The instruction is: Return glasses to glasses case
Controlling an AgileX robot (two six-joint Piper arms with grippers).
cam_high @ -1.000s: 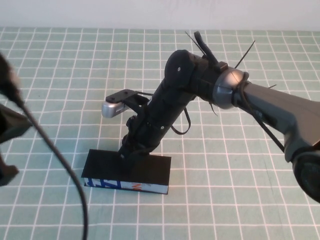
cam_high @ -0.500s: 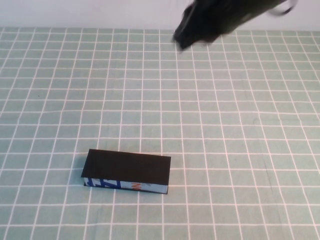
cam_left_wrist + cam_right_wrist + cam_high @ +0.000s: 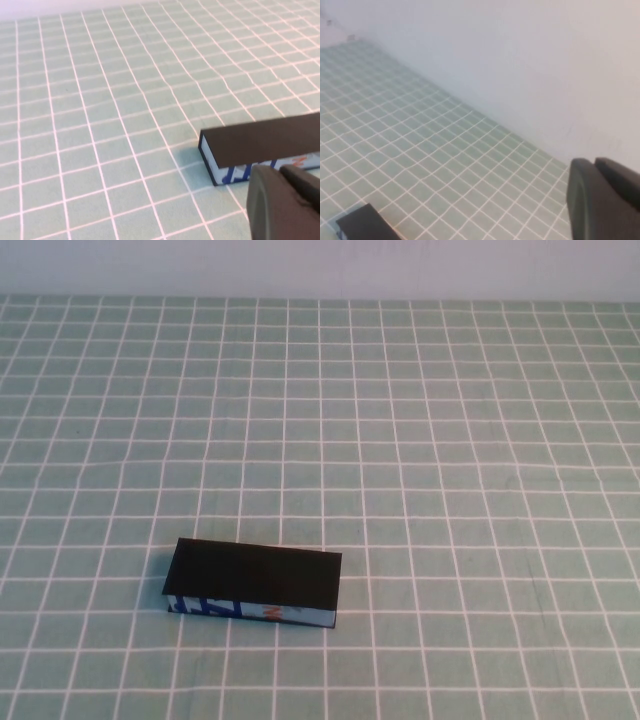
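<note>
The glasses case lay shut on the bench, near-left, long axis running left-right; glasses not visible. Left gripper hung above the bench, well away from the case, but the nearer arm; right gripper well apart, raised. Jaws' state: both shut and empty.
</note>
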